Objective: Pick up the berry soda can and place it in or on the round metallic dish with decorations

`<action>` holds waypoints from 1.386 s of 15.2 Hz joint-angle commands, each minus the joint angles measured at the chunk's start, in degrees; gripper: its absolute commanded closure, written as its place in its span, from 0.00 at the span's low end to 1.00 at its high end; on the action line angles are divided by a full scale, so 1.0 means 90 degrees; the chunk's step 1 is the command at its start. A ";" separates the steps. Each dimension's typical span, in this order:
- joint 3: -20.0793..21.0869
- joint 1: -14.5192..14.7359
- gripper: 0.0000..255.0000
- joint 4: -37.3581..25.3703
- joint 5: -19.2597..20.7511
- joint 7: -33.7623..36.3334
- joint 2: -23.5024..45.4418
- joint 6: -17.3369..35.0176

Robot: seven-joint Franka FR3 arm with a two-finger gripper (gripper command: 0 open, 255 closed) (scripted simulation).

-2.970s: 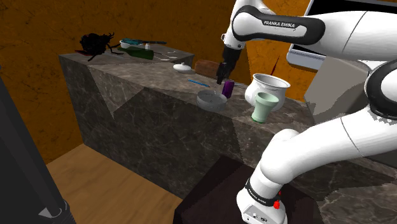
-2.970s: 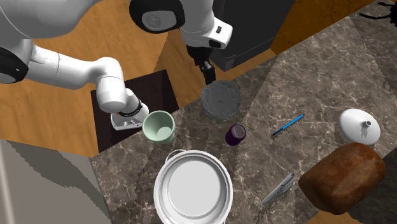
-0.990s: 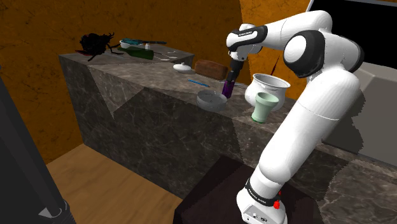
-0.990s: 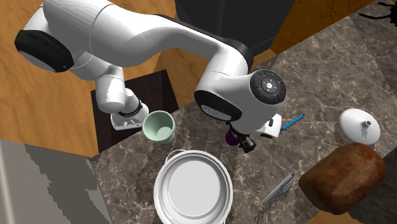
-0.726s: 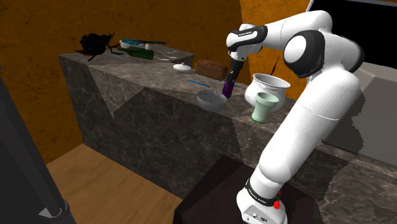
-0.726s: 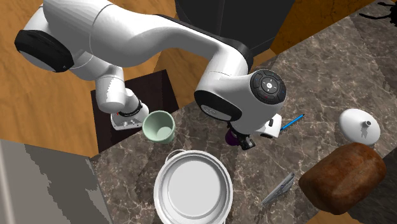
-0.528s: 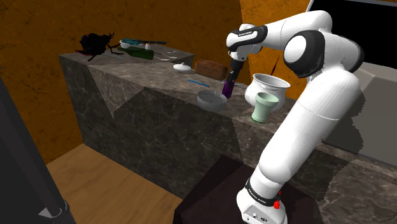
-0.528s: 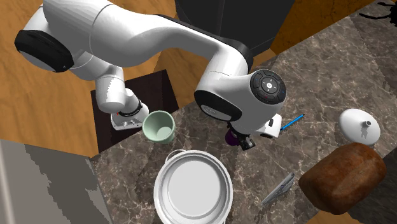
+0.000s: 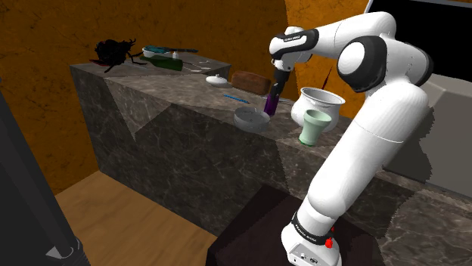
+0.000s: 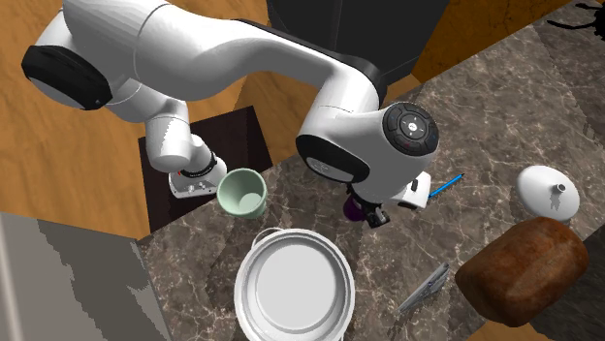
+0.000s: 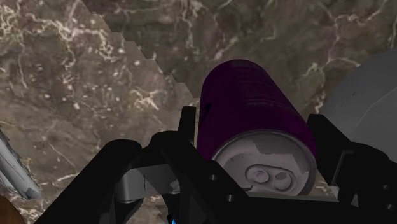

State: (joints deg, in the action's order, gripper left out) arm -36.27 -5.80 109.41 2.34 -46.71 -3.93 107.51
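gripper: gripper [image 11: 253, 127] is narrowed around the can [image 11: 251, 108]. One black finger is pressed to each side, near the top end.
hold: in the wrist view both fingers touch the can wall with no gap, so it is clasped.
can: purple, silver top with the tab facing the camera. In the shoulder view the can [image 9: 269, 103] sits low at the counter [image 9: 174, 121] under the gripper [image 9: 274, 89]. Cannot tell if its base is off the surface.
dish: grey round dish [image 9: 243, 112] is on the counter just beside the can, toward the shoulder view's left. In the wrist view the dish [image 11: 372, 95] lies just past one finger.
second exterior view: the arm's wrist covers most of the can [image 10: 353, 205], and the gripper [image 10: 374, 216] pokes out below it.
neighbours: green cup [image 10: 241, 193] and white pot [image 10: 293, 286] are near the can, on the stand's side. The blue pen [image 10: 446, 184] is on the far side.
vs 3.0 s ago: the gripper hung above the dish with the can standing free. Now the arm is folded down over the can.
vs 1.0–0.5 s ago: almost identical, the wrist joint shifted only a hair. Can and dish are in the same spots.
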 commanded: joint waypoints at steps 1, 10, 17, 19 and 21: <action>0.0001 0.0000 1.00 -0.0143 0.0003 -0.0003 -0.0008 -0.0149; 0.0013 0.0011 1.00 -0.0926 -0.0013 -0.0014 0.0005 -0.0921; -0.0004 0.0006 1.00 -0.1637 -0.0083 -0.0066 0.0120 -0.1538; -0.0015 0.0001 1.00 -0.1860 -0.0113 -0.0089 0.0171 -0.1719; -0.0026 -0.0007 1.00 -0.2060 -0.0144 -0.0112 0.0222 -0.1878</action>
State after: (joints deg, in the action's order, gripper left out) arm -36.43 -5.81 91.83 1.24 -47.56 -2.26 91.31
